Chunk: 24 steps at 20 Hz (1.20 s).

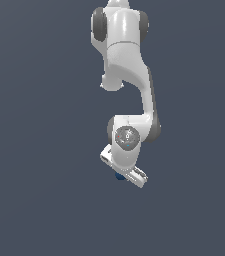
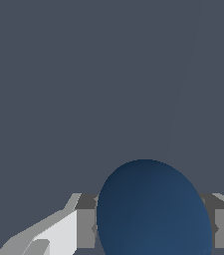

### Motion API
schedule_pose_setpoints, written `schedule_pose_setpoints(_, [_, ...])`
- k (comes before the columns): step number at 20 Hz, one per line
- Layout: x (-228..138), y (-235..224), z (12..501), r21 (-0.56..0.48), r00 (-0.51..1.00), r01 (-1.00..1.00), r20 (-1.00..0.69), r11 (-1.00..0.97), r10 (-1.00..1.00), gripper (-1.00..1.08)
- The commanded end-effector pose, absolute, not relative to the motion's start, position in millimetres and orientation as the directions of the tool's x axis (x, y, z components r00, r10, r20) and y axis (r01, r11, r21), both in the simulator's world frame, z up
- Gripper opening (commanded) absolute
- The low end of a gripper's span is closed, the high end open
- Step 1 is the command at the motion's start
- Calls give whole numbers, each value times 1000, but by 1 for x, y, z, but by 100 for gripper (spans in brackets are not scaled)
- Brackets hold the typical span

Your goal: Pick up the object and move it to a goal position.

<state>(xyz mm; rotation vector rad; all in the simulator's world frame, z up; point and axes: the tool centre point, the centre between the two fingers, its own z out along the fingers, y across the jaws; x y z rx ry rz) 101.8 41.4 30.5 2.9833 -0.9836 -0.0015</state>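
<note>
Ball [image 2: 153, 209] is sitting right between the fingers [image 2: 86, 226] on my wrist cam, dark blue, one pad pressed to each side, so I'd call the gripper [image 1: 125, 176] clamped on it. From outside I only see a blue sliver poking out under the white hand.

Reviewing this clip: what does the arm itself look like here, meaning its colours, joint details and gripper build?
The arm is glossy white with rounded, bulbous links and dark grey caps at the joints. A grey circular disc with small coloured marks sits on the wrist. The gripper has a flat white body; in the wrist view its fingers are blocky, light grey with darker grey tops. No cables show.
</note>
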Motion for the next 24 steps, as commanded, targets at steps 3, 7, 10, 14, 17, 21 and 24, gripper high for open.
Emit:
schedule_pose_setpoints(3, [102, 41, 31, 0, 804, -595, 0, -804, -595, -100])
schedule_pose_setpoints(7, [102, 41, 31, 1, 804, -595, -1, -804, -595, -100])
schedule_pose_setpoints(10, [100, 39, 36, 1, 804, -595, -1, -804, -595, -100])
schedule_pose_setpoints(14, [97, 33, 48, 1, 804, -595, -1, -804, -595, -100])
schedule_pose_setpoints(17, [93, 27, 62, 1, 804, -595, -1, -804, -595, -100])
schedule_pose_setpoints(21, [86, 14, 89, 0, 804, -595, -1, -804, -595, -100])
schedule_pose_setpoints(24, [78, 2, 115, -1, 804, -595, -1, -804, -595, -100])
